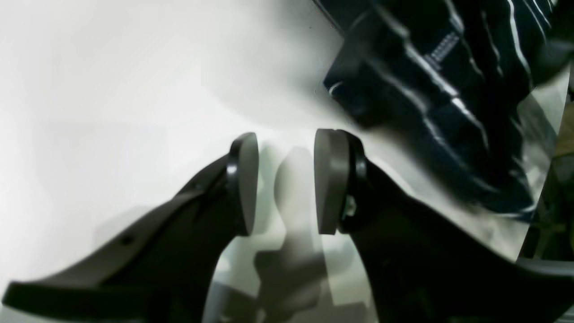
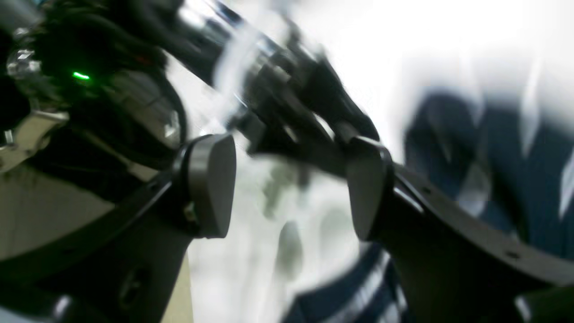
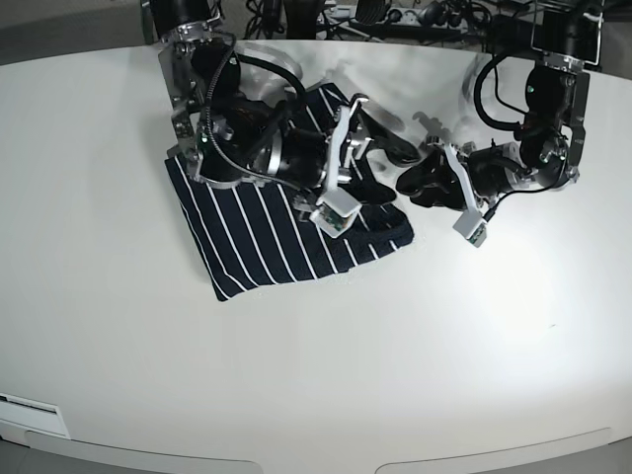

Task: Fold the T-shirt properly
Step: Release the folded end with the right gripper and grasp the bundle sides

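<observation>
While the T-shirt [image 3: 262, 222] lies only partly folded on the table [image 3: 415, 346], a fold is judged just completed. The right gripper [image 2: 289, 188] is spread wide and empty; the left gripper [image 1: 286, 179] is parted, holding nothing. Next, the T-shirt is to be folded further.

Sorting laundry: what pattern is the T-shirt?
T-shirt: dark navy, thin white stripes; base view.

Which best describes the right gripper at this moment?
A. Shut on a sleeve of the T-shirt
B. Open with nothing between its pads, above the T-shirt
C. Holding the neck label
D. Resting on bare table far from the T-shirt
B: in the right wrist view the right gripper has its pads wide apart with only blurred background between them, and the base view puts it over the T-shirt.
</observation>
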### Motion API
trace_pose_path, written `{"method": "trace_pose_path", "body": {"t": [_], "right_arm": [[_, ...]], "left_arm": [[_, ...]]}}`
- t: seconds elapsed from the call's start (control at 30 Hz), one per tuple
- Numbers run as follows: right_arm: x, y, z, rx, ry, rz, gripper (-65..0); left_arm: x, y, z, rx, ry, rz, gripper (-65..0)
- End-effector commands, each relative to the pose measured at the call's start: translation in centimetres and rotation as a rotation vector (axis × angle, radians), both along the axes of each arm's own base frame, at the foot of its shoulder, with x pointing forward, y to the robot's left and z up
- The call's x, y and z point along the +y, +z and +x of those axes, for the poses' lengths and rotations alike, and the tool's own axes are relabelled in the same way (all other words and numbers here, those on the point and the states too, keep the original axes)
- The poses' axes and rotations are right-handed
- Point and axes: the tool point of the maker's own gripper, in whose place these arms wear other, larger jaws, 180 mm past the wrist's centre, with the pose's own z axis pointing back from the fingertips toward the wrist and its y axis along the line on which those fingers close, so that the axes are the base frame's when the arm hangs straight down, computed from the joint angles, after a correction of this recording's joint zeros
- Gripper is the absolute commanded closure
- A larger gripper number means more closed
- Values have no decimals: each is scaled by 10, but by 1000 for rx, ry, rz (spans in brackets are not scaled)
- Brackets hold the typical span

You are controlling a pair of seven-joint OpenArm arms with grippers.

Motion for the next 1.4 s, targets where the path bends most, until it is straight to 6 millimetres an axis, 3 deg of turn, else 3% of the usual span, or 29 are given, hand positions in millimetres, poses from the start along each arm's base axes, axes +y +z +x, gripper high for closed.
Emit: {"method": "trace_pose_path", "body": {"t": [0.0,0.07,0.13,0.2,0.23,0.4,0.53,0.6,0.67,0.87,1.07,1.23,1.37], "right_arm": [[7,23,5,-59,18,56,-405],[12,34,11,-110,43,52,-399],[11,44,23,-162,40,42,-320],[5,47,44,-223,-9,-22,-117],[-2,46,60,-242,-64,-71,0],[-58,54,135,-384,-434,-198,0],[-99,54,159,-427,-560,-250,0],[-113,42,170,-422,-574,-297,0],[-128,25,183,-419,-586,-356,0],[-162,-30,215,-332,-570,-480,0],[-195,-56,230,-280,-543,-573,0],[-226,-82,206,-189,-500,-605,0],[-247,-107,175,-118,-480,-621,0]], "left_arm": [[5,7,6,-26,-1,14,-234],[5,7,6,-26,-1,14,-233],[5,7,6,-26,-1,14,-176],[6,7,7,-27,-1,17,-11],[5,8,6,-26,-5,18,0],[-16,33,-5,-11,-126,-84,0],[-46,78,-22,-7,-233,-278,0],[-57,98,-29,-35,-278,-342,0],[-68,104,-34,-66,-312,-331,0],[-95,81,-39,-70,-310,-276,0],[-127,47,-56,-57,-385,-161,0],[-123,7,-59,-52,-401,-9,0],[-97,-19,-53,-36,-374,83,0]]}}
